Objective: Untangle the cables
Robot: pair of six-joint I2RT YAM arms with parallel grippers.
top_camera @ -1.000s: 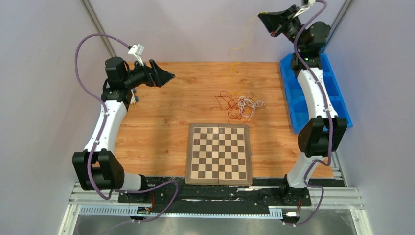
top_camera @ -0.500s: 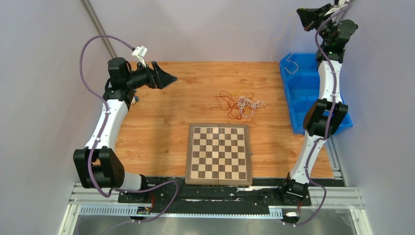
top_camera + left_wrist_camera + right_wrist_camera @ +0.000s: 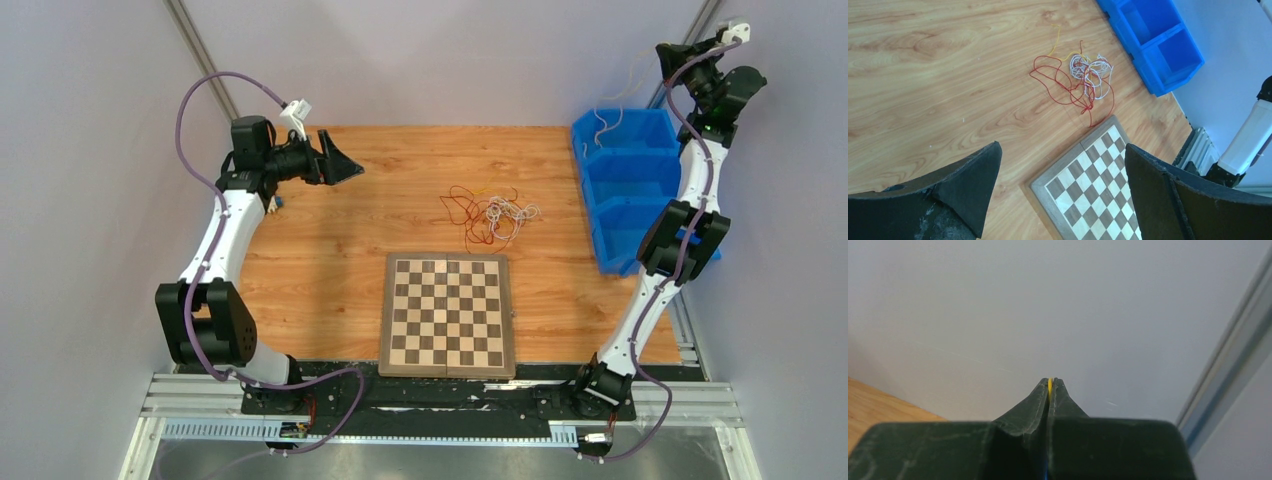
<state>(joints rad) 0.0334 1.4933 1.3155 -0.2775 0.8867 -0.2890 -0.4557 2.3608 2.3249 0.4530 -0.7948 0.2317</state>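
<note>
Yellow cable (image 3: 1050,382) is hanging pinched in your closed right gripper (image 3: 667,50) high over the blue bin (image 3: 630,170), so be lowering slowly before releasing, while your wide-open left gripper (image 3: 1062,155) is hovering well apart from the red-white tangle (image 3: 492,212).

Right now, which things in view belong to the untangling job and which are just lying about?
Job: tangle of red, white and yellow cables; yellow strand pinched in the right claw; blue bin under that strand, probably the drop-off; open left claw.
Lying about: chessboard; purple arm cables (rig wiring).
</note>
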